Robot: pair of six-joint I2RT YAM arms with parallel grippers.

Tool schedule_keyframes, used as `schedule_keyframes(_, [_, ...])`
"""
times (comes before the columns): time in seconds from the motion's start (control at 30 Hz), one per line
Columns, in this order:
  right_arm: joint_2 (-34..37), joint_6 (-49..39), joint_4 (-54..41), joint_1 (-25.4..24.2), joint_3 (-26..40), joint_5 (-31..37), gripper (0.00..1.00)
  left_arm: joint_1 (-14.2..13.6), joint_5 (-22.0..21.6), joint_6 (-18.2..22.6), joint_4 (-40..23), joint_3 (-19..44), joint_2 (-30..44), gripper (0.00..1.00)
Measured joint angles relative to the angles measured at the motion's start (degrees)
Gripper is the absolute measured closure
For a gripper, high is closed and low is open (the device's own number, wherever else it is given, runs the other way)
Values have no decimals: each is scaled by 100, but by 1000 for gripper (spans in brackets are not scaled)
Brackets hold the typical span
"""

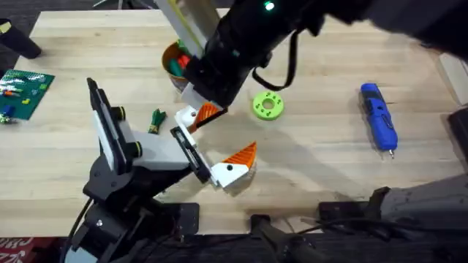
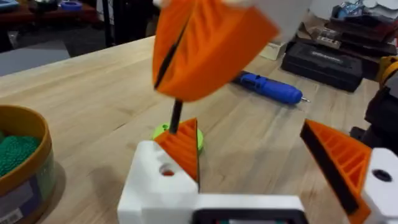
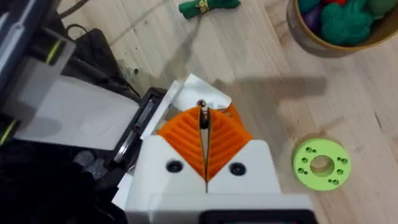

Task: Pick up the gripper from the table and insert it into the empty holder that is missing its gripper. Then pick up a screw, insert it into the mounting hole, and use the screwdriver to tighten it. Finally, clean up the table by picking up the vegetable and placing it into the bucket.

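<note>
Two orange ribbed pads of the right gripper point(image 3: 204, 146) press shut on a thin dark screw, above the white-based orange wedge gripper point(image 1: 199, 115) seated in the black slotted holder point(image 1: 189, 152). The left gripper point(image 1: 191, 155) stands spread wide. Nearby lies the blue cylindrical screwdriver point(image 1: 379, 117).

Pale matt wood-grain table point(image 1: 329, 168), glossy blue plastic screwdriver point(image 1: 379, 117), ribbed orange gripper point(image 1: 242, 155)

Pale wooden plank worktop point(image 1: 329, 168) under even light; a green circuit board point(image 1: 25, 91) lies at its far-left edge, and black cases point(image 2: 323, 59) sit beyond its edge.
</note>
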Motion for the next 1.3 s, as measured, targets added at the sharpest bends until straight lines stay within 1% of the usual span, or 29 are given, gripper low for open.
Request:
schedule_keyframes(0.2, [-106, -1, -13, 0, 0, -1, 995, 0, 0, 0, 1, 0, 0, 15])
schedule_keyframes(0.57, [151, -152, -21, 86, 0, 2, 994, 0, 0, 0, 0, 0, -1, 15])
schedule_keyframes(1.07, [188, -260, -20, 92, 0, 19, 995, 0, 0, 0, 0, 0, 1, 14])
schedule_keyframes(1.3, [372, -283, -20, 92, 0, 23, 995, 0, -1, -3, 0, 0, -1, 15])
